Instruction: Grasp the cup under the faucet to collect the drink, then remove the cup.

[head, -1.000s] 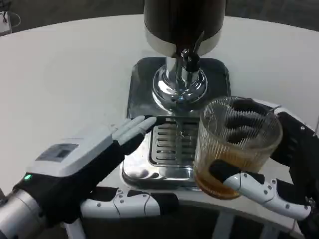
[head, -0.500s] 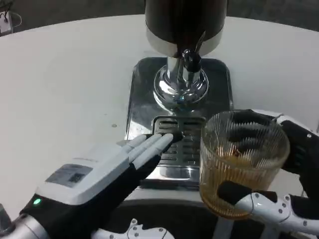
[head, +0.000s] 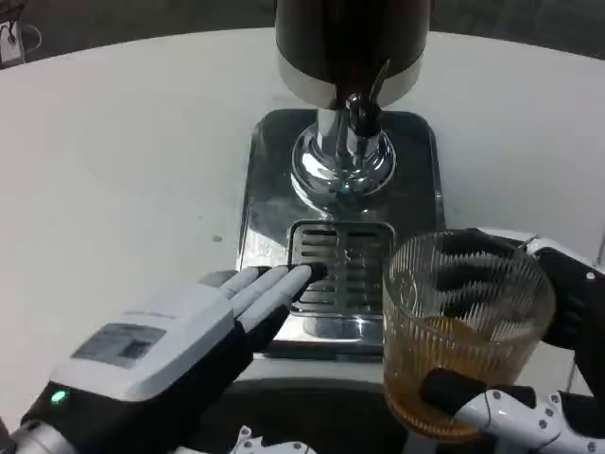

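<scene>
A ribbed clear glass cup (head: 463,331) with amber drink in its lower part is at the lower right, in front of and to the right of the drip grille (head: 338,267). My right hand (head: 539,378) grips it, fingers behind the glass and thumb across its front. The faucet (head: 359,113) hangs from the dark dispenser (head: 350,43) above the grille, with nothing under it. My left hand (head: 180,355) lies at the lower left, fingers stretched out together, holding nothing, its fingertips (head: 307,274) at the grille's left edge.
The dispenser stands on a shiny steel base plate (head: 274,170) in the middle of the round white table (head: 123,151). Bare table surface spreads to the left and right of the base. The table's near edge runs just below my hands.
The cup in my right hand has come nearer and lower in the picture, away from the faucet. My left hand was already at the grille, then drew back slightly.
</scene>
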Available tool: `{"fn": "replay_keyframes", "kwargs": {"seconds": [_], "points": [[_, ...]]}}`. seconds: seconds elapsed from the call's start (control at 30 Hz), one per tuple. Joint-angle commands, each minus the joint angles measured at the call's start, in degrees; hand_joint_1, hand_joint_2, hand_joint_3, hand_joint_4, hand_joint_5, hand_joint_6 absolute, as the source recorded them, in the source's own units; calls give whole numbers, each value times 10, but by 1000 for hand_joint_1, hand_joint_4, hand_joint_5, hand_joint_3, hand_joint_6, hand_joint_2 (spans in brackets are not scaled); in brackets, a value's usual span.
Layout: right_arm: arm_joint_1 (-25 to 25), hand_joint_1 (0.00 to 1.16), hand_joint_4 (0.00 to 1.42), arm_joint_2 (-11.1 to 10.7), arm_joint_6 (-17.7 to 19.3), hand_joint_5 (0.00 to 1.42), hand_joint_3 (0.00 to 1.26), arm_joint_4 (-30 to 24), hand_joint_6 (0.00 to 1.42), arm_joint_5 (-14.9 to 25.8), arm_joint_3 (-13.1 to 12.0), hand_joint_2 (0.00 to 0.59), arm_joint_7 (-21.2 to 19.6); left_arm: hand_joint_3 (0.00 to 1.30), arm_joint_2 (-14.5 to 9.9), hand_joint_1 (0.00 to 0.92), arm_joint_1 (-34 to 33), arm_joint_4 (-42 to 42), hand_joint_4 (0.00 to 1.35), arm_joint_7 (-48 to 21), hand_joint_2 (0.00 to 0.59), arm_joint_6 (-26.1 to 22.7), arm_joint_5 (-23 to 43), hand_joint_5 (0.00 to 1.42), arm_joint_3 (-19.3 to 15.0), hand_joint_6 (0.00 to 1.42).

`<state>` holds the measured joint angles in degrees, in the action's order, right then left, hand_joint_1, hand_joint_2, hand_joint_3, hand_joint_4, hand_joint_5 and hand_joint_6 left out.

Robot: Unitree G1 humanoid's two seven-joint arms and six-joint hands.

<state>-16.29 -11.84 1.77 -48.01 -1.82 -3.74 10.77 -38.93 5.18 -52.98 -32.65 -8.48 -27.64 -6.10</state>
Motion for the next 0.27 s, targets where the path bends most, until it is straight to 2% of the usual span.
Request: {"fn": "replay_keyframes", "kwargs": {"seconds": [0.03, 0.27], "points": [[-9, 881, 1155, 0, 28, 1341, 932, -27, 1424, 16, -3, 214, 4, 0, 2, 0, 12, -11, 0, -12, 63, -4, -4, 0, -9, 0], [-14, 881, 1155, 2, 30, 1355, 943, -31, 1424, 19, -7, 214, 8, 0, 4, 0, 15, -14, 0, -15, 63, -4, -3, 0, -9, 0]]}}
